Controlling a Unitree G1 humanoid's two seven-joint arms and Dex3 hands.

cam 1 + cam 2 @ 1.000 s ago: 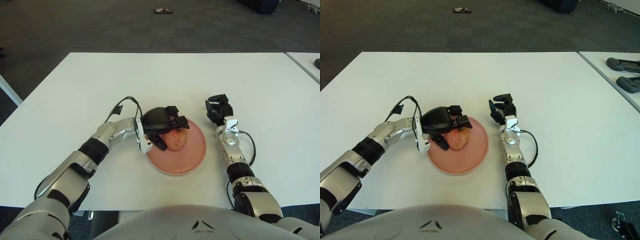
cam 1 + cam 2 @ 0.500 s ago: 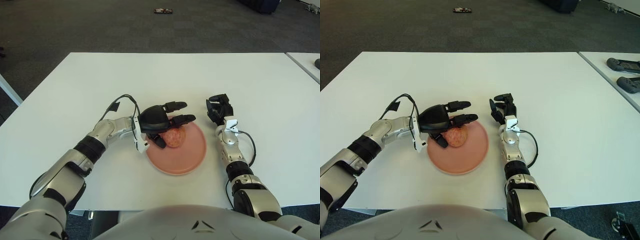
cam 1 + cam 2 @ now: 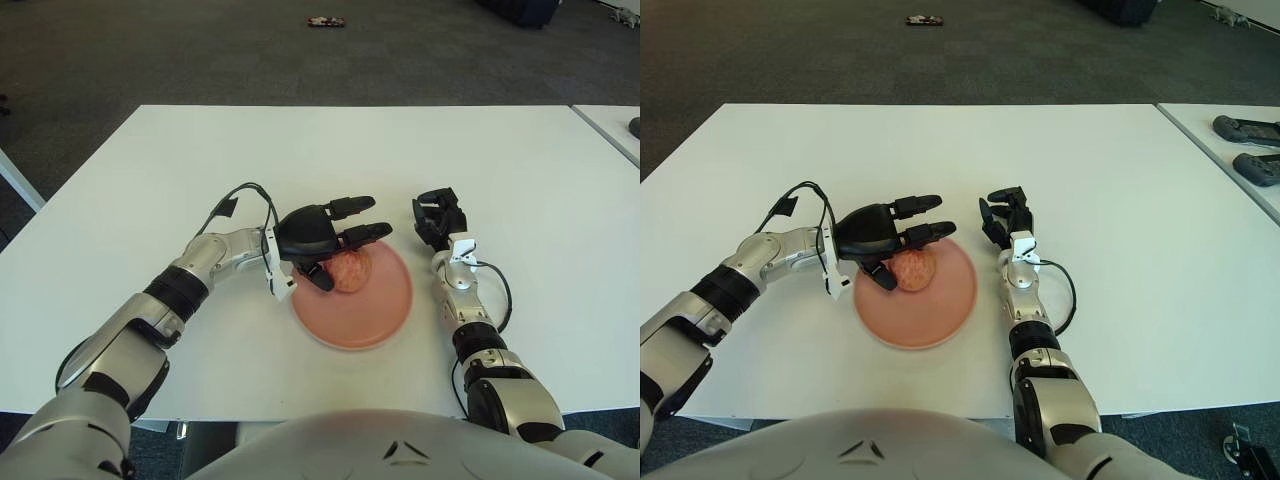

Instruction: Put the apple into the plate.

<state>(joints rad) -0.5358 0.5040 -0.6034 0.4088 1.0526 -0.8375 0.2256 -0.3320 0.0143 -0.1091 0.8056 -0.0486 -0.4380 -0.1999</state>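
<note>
A reddish-yellow apple (image 3: 350, 271) lies on the pink plate (image 3: 372, 315) near its far left side. My left hand (image 3: 330, 240) hovers just over and left of the apple with fingers spread, no longer closed on it; the thumb (image 3: 318, 276) stands beside the apple's left side. My right hand (image 3: 437, 217) rests on the white table (image 3: 320, 160) to the right of the plate. The same scene shows in the right eye view, with the apple (image 3: 912, 270) on the plate (image 3: 930, 315).
Black devices (image 3: 1248, 130) lie on a neighbouring table at the far right. A small dark object (image 3: 326, 21) lies on the floor beyond the table. The table's front edge runs close below the plate.
My left hand opened and let go of the apple, which now lies on the plate. The hand has drawn slightly up and to the left. The right hand has not moved.
</note>
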